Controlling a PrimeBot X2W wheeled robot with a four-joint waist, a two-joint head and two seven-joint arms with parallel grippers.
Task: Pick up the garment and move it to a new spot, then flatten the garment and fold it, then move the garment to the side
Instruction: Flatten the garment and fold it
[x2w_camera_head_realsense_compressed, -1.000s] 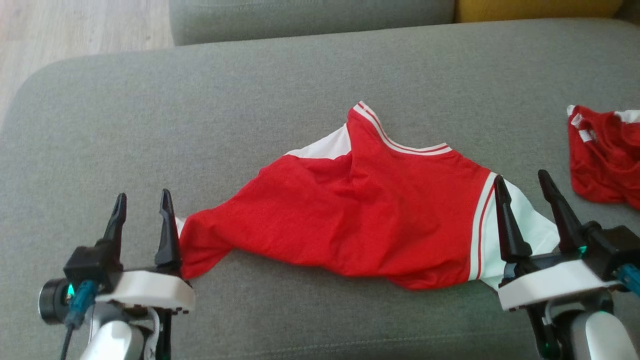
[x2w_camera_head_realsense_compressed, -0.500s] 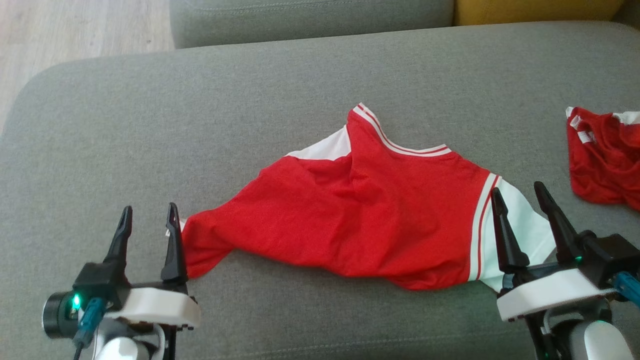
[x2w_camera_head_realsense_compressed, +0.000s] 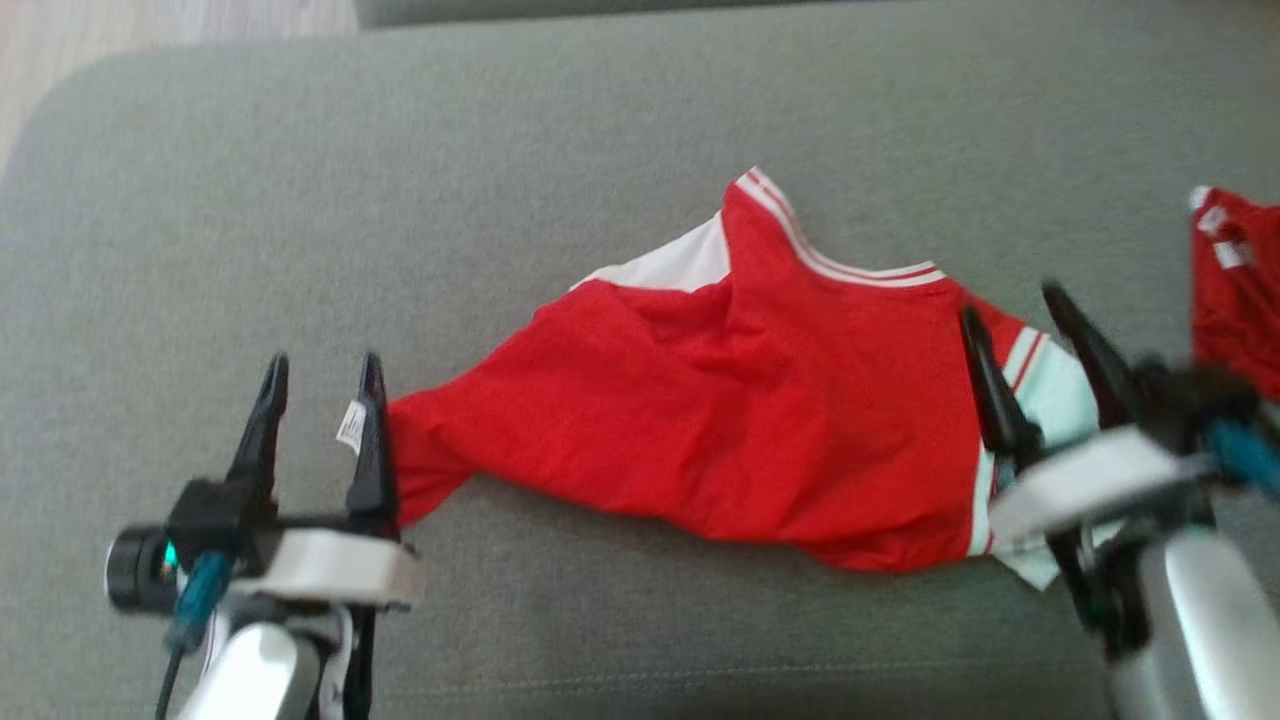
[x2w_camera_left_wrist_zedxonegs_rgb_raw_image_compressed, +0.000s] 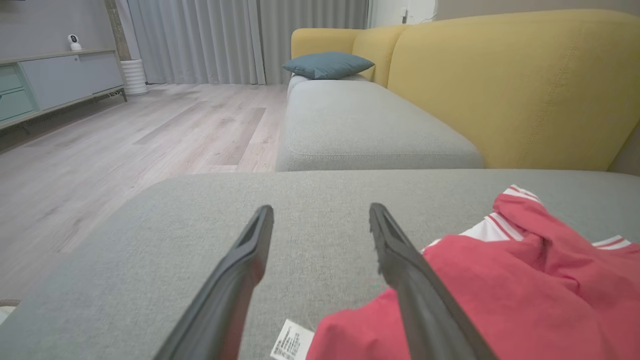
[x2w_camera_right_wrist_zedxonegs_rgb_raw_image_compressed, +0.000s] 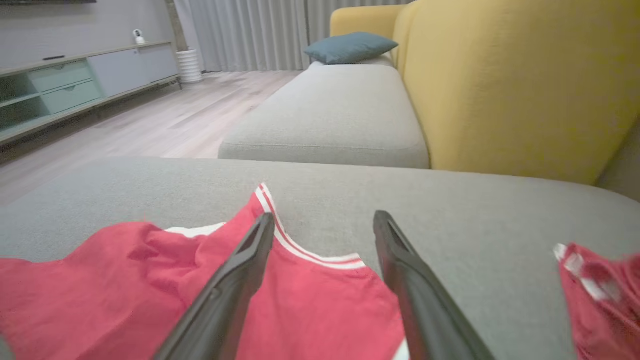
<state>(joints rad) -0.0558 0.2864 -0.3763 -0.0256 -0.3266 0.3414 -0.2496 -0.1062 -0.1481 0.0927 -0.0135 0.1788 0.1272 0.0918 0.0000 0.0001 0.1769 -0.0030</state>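
The garment (x2w_camera_head_realsense_compressed: 720, 420), red with white panels and striped trim, lay crumpled across the middle of the head view on a grey couch seat (x2w_camera_head_realsense_compressed: 500, 200). It was neither flat nor folded, so the flattening step seemed to be in hand.

The left gripper (x2w_camera_head_realsense_compressed: 323, 360) stood at the lower left with its fingers wide apart and nothing between them but a white label (x2w_camera_head_realsense_compressed: 350, 425). One finger was just beside the garment's left tip. The right gripper (x2w_camera_head_realsense_compressed: 1010, 302), blurred at the right of the frame, also stood wide and empty over the white, striped end.

The next move probably called for each gripper to go down and close on its own end, then draw the cloth taut sideways without dragging the whole piece.

Another red cloth (x2w_camera_head_realsense_compressed: 1235, 280) lay apart at the right edge. The left wrist view showed a yellow backrest (x2w_camera_left_wrist_zedxonegs_rgb_raw_image_compressed: 500, 85), a blue pillow (x2w_camera_left_wrist_zedxonegs_rgb_raw_image_compressed: 327, 64), a pale wooden floor (x2w_camera_left_wrist_zedxonegs_rgb_raw_image_compressed: 125, 150), grey curtains (x2w_camera_left_wrist_zedxonegs_rgb_raw_image_compressed: 225, 40) and a low cabinet (x2w_camera_left_wrist_zedxonegs_rgb_raw_image_compressed: 60, 80).
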